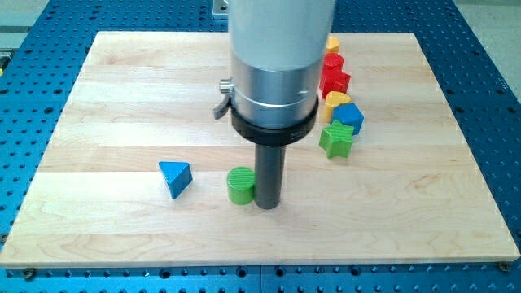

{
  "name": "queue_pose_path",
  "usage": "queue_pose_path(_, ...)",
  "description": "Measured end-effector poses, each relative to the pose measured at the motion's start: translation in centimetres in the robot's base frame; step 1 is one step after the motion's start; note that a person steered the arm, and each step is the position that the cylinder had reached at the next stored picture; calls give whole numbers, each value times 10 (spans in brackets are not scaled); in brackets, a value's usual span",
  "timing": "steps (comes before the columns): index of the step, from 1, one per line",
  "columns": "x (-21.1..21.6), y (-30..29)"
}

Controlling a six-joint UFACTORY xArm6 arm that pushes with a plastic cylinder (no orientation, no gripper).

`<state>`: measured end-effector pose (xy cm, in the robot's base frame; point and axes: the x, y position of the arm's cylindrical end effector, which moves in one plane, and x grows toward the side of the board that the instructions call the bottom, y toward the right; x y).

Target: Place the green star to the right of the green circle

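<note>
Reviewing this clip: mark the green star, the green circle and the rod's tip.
green star [336, 139], camera view, its top face.
green circle [240, 181], camera view, its top face.
my tip [267, 204], camera view, rod's lower end, beside the circle's right.

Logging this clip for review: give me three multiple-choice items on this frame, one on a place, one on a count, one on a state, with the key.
1. Where does my tip stand relative to the green circle?
A. Right beside it on the view's right
B. Far off at the view's top
C. On the view's left of the blue triangle

2. How many green blocks show?
A. One
B. Two
C. Four

3. Where is the green star now?
A. Alone at the view's bottom left
B. Against the cluster of blocks at the view's upper right
C. Off the board

Key: 1 A, the rod's end sits close against the circle's right edge. 2 B, only the circle and the star are green. 3 B, the star lies just below the blue block, apart from the circle.
</note>
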<state>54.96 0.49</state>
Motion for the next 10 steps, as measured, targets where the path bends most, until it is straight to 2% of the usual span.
queue_pose_path(3,-12,9)
queue_pose_path(4,-12,84)
queue_pose_path(5,-41,162)
queue_pose_path(6,-91,190)
queue_pose_path(7,-113,182)
queue_pose_path(8,-114,148)
queue_pose_path(10,-90,73)
